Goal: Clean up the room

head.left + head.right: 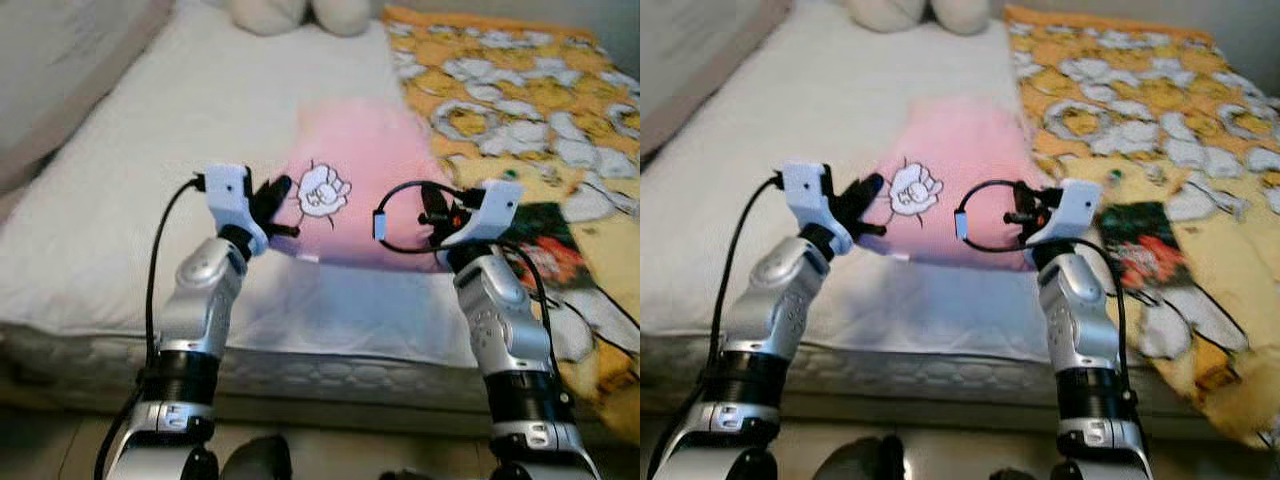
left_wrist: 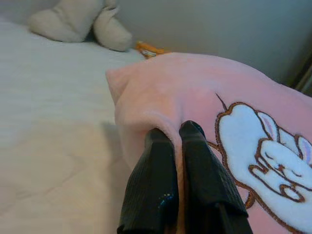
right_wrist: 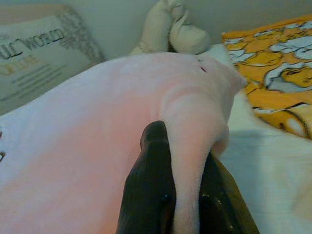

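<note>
A soft pink plush pillow [image 1: 365, 185] with a white rabbit patch outlined in brown [image 1: 324, 192] is held up above the white quilted mattress [image 1: 180, 130] of a bed. Its near left corner is pinched between the black fingers [image 2: 156, 185] of the left gripper [image 1: 272, 205], which is clenched on the fabric. Its near right corner is likewise clamped by the right gripper [image 1: 437, 215], with a fold of pink fleece drawn between the fingers [image 3: 153, 180]. An orange and yellow patterned bedspread [image 1: 520, 110] is laid just beside the pillow, on the robot's right. A cream plush toy [image 1: 300, 14] is seen at the far end of the mattress.
</note>
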You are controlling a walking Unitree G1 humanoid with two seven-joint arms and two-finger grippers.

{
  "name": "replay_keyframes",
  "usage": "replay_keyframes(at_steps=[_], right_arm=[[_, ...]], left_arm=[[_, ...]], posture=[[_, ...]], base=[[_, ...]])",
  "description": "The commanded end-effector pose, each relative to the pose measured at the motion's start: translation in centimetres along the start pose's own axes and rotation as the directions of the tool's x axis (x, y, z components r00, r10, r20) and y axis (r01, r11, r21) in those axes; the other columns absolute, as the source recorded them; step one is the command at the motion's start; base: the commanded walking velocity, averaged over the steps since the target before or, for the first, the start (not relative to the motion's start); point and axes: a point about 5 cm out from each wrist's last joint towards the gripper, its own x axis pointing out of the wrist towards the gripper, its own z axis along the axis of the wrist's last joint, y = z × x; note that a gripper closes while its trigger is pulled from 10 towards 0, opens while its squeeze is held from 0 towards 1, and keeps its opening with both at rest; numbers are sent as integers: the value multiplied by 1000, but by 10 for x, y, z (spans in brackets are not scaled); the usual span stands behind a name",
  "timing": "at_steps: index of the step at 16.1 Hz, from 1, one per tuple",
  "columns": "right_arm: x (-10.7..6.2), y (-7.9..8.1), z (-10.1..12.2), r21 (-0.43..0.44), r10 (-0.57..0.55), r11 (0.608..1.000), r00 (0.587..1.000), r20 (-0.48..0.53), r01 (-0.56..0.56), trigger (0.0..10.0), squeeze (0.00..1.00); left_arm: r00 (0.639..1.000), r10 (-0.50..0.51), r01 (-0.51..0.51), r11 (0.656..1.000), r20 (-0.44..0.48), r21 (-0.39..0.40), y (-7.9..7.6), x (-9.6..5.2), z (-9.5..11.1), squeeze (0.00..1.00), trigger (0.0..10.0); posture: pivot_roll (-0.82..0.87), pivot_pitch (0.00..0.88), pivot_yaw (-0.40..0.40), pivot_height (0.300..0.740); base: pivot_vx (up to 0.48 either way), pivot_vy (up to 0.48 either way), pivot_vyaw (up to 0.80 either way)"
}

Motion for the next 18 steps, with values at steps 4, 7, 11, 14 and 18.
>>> replay_keyframes(at_steps=[4,7,11,14,18], right_arm=[[-7,-23,9,-15,-100,995,994,40,101,0,0],[-5,-22,6,-32,-93,995,995,27,94,0,0],[-3,-20,1,-42,-78,996,997,8,78,0,0],[-1,-18,-2,-41,-72,997,997,3,72,0,0],[-1,-21,-2,-89,-95,992,995,4,95,0,0]], left_arm=[[992,121,-123,992,37,31,21,-7,12,0,0],[993,119,-120,992,22,31,18,-5,9,0,0],[994,112,-112,993,-3,45,16,-2,5,0,0],[994,111,-111,992,-6,52,16,2,7,0,0],[996,89,-88,993,-7,73,14,8,9,0,0]], posture=[[-31,0,-8,740],[-31,0,-6,740],[-23,0,-11,740],[-23,0,-11,740],[-23,0,-6,740]], base=[[0,480,481],[0,466,463],[0,445,455],[289,384,448],[160,178,211]])
